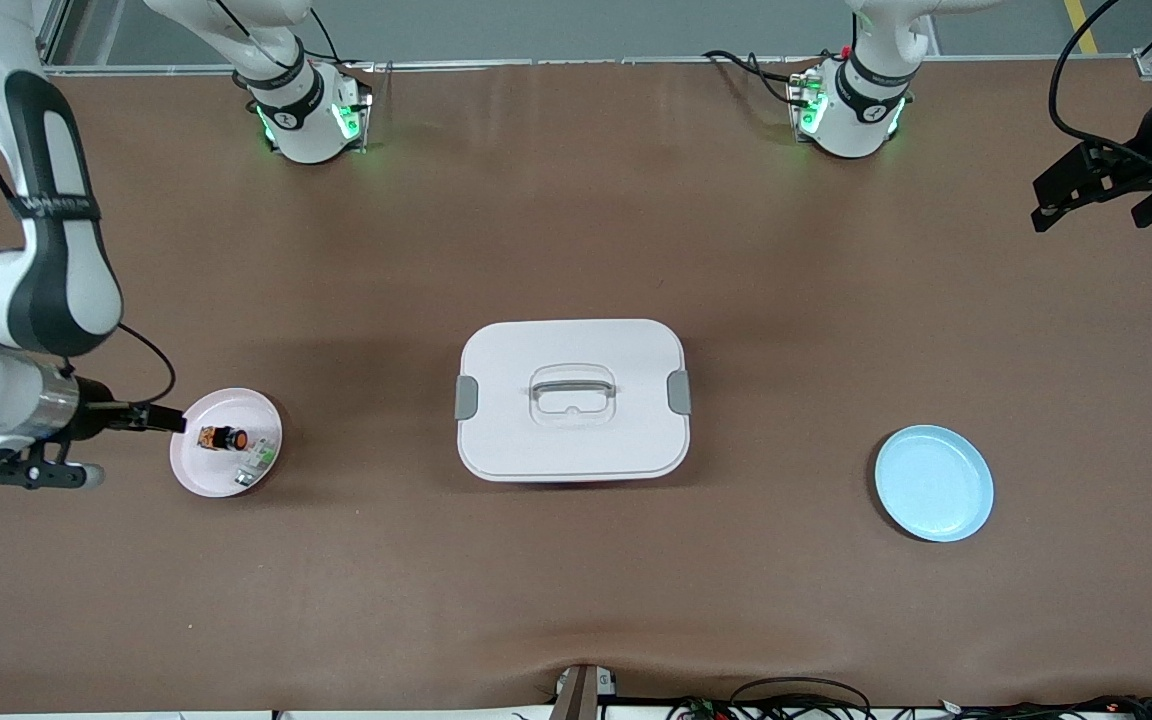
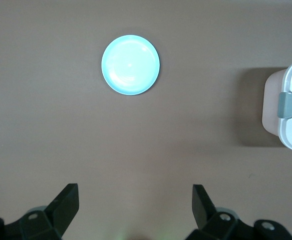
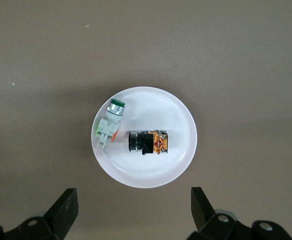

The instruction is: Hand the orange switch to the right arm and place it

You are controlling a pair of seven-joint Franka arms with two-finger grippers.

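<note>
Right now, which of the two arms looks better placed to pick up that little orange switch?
The right. Its gripper hangs at the pink plate holding the orange switch, fingers open. The left gripper waits at the table's left arm's end, above the blue plate.

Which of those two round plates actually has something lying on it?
The pink plate at the right arm's end of the table: it holds the orange switch and a white-and-green part. The blue plate holds nothing.

switch (image 3: 147, 142) on plate (image 3: 180, 160), box (image 1: 573, 400) mid-table
</note>
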